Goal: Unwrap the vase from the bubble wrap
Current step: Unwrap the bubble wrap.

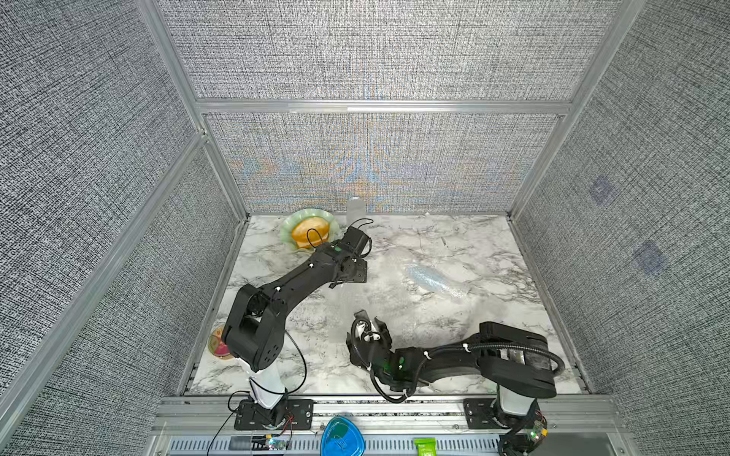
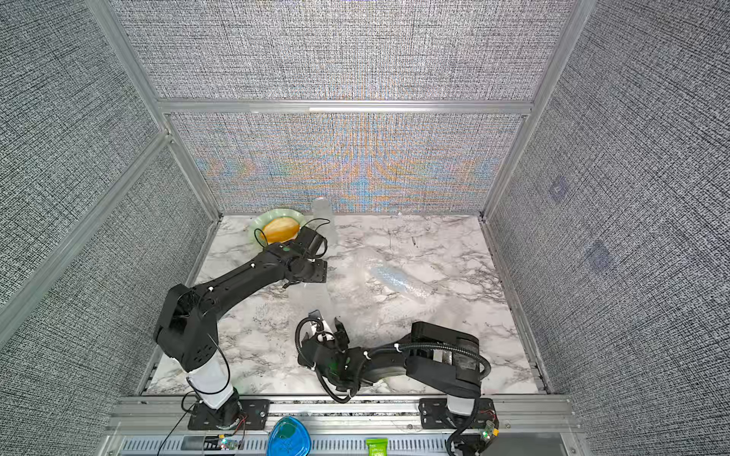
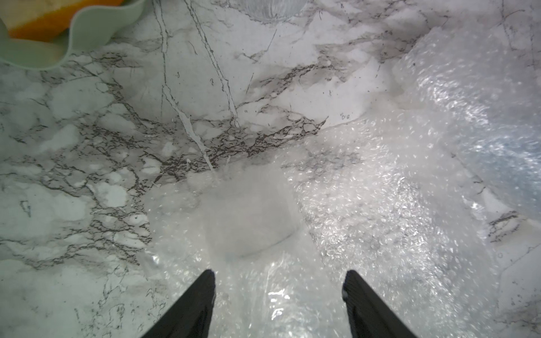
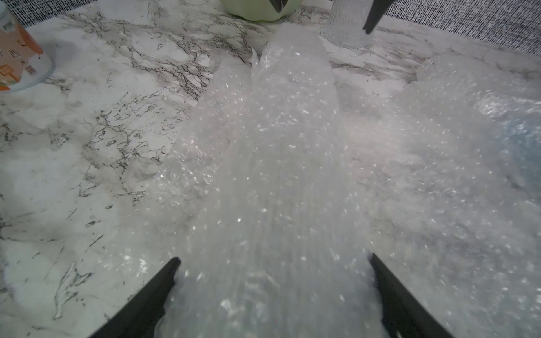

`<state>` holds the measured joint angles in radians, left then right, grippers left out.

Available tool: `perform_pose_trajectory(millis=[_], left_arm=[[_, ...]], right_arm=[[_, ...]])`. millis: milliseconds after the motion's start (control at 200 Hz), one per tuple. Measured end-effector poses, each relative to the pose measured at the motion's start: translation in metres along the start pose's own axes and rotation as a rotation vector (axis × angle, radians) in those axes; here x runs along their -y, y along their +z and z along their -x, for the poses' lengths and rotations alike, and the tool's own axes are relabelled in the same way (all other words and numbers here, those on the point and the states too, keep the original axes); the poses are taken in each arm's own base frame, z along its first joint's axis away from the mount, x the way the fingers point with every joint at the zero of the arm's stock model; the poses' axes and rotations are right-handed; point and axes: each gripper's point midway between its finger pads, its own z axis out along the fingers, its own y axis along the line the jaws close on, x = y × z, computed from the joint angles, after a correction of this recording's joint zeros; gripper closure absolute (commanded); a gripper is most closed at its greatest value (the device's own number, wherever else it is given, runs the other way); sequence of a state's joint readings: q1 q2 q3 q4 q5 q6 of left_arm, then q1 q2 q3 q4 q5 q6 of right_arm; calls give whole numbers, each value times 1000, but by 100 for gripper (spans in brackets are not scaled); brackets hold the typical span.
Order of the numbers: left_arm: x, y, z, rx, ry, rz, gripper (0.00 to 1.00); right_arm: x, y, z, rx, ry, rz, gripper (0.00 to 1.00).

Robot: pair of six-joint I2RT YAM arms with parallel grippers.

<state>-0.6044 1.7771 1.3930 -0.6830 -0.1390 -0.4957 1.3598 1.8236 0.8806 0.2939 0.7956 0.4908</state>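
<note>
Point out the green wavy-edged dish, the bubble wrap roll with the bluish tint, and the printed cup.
Green wavy-edged dish (image 1: pixel 287 228): a top view, on its rim.
Bubble wrap roll (image 1: pixel 432 279): a top view, mid-length.
Printed cup (image 4: pixel 17 58): right wrist view, on its printed side.

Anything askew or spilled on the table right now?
Nothing spilled or broken. The bubble wrap sprawls crumpled across the marble table, one roll held in the right gripper. That fits mid-unwrap.
</note>
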Motion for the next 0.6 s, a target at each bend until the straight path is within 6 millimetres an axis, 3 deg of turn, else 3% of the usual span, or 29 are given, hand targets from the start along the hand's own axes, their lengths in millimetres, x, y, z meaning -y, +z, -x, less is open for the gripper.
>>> perform_pose_trajectory(millis=[160,320,600], left_arm=[[-1,2,-2,-24,30,13,28],[-1,1,3,-26,38,22,28],[-7,-10,14,-17,2,-8,28]], right_arm=[[-2,1,1,13,-74,-32,23],[0,-2,5,19,-128,-39,7],[20,-35,52,146,-19,39,1]])
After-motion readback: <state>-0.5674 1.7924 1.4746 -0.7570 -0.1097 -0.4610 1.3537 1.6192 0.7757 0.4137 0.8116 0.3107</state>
